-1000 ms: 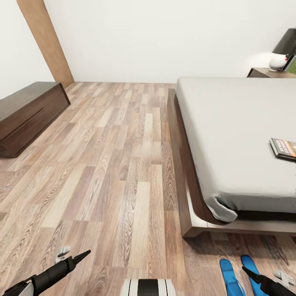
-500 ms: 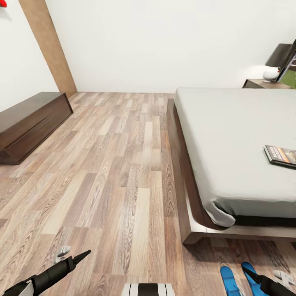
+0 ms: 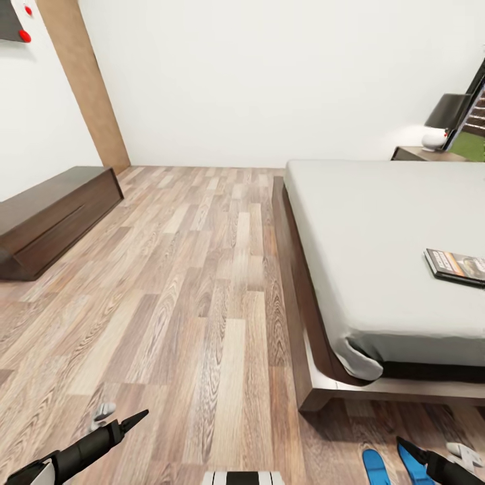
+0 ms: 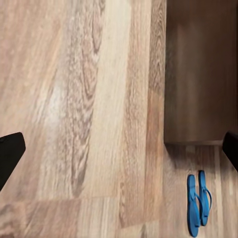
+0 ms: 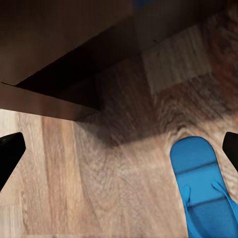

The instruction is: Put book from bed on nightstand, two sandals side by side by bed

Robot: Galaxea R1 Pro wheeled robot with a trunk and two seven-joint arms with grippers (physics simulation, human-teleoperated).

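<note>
Two sandals point(image 4: 198, 203) beside bed point(image 3: 377, 256)

Black tapered arms, white-and-black trunk

Open floor point(image 3: 202, 283) runs wide between dresser point(image 3: 47, 215) and bed point(image 3: 377, 256) — the bed frame blocks the right.

The room is seen from the head camera, set high and angled forward and down across the plank floor point(image 3: 175, 289) toward the far wall, with the bed point(image 3: 377, 256) at the right. The floor is looked down on from well above by the left wrist camera, and from close by the right wrist camera (near the bed frame). The sandals point(image 4: 197, 203) are shared by all three views.
</note>
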